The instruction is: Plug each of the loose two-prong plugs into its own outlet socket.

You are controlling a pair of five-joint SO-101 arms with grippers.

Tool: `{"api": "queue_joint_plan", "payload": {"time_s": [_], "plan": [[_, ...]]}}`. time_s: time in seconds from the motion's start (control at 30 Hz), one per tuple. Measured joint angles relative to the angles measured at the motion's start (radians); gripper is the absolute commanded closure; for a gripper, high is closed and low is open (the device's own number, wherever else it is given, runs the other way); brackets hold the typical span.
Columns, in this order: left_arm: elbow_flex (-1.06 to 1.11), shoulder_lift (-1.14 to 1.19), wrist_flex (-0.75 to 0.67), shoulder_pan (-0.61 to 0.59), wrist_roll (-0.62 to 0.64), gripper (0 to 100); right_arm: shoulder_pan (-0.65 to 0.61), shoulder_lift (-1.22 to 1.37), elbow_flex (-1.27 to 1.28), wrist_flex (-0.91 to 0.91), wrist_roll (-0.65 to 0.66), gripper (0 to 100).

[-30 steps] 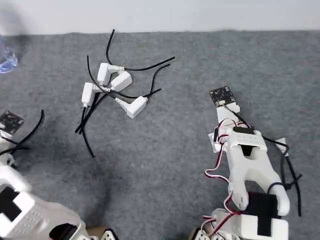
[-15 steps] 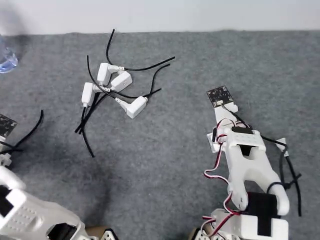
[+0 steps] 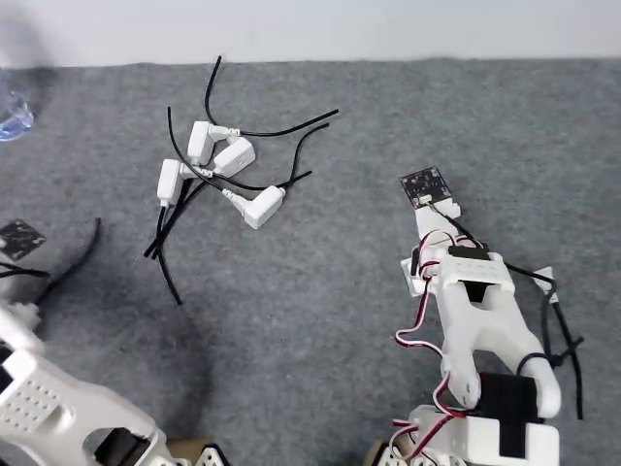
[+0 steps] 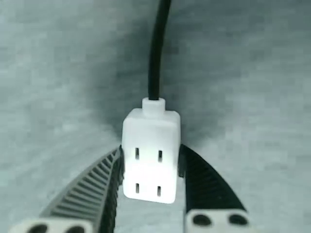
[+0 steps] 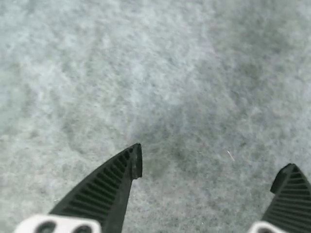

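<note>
Though its cord (image 4: 155, 58) is cut off at the edge, a boxy white socket (image 4: 150, 131) is pinched by the left gripper (image 4: 150, 152); the right gripper (image 5: 214, 156) is spread wide over fuzzy carpet (image 5: 146, 58).

A grey, felt-like cover spans the tabletop (image 3: 320, 320). At its far left edge sits a clear bluish container (image 3: 12, 112), with a pale wall (image 3: 388, 29) beyond.

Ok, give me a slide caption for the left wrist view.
Left gripper holding a white outlet socket by its sides, slots toward the camera, black cord trailing over grey carpet.
</note>
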Motion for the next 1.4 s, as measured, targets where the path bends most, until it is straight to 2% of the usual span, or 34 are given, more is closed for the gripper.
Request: {"api": "queue_joint_plan", "payload": {"time_s": [0.2,0.3,0.4,0.53,0.7,0.8,0.87,1.0,1.13,1.27,1.4], "plan": [[-0.04,-0.155,0.344,0.103,-0.005,99,0.002,0.0,0.0,0.0,0.0,58.6],[-0.028,-0.301,0.425,0.213,0.006,99,0.0,0.0,0.0,0.0,0.0,58.6],[0.031,-0.463,0.439,0.371,0.126,99,0.002,0.0,0.0,0.0,0.0,58.6],[0.143,-0.643,0.44,0.683,0.361,99,0.002,0.0,0.0,0.0,0.0,58.6],[0.282,-0.707,0.262,1.085,0.755,99,0.025,0.0,0.0,0.0,0.0,58.6],[0.348,-0.689,0.123,1.241,0.947,99,0.029,0.0,0.0,0.0,-0.002,58.6],[0.382,-0.644,0.029,1.307,1.02,99,0.026,0.0,0.0,0.0,0.0,58.6],[0.391,-0.503,-0.133,1.384,1.076,99,0.066,0.0,0.0,0.0,0.0,58.6],[0.381,-0.311,-0.241,1.407,1.086,99,0.098,0.0,0.0,0.0,-0.003,58.6],[0.275,-0.161,-0.235,1.412,1.088,99,0.095,0.0,0.0,0.0,0.0,58.6],[0.219,-0.123,-0.21,1.435,1.088,99,0.097,0.0,0.0,0.0,0.0,58.6]]}}
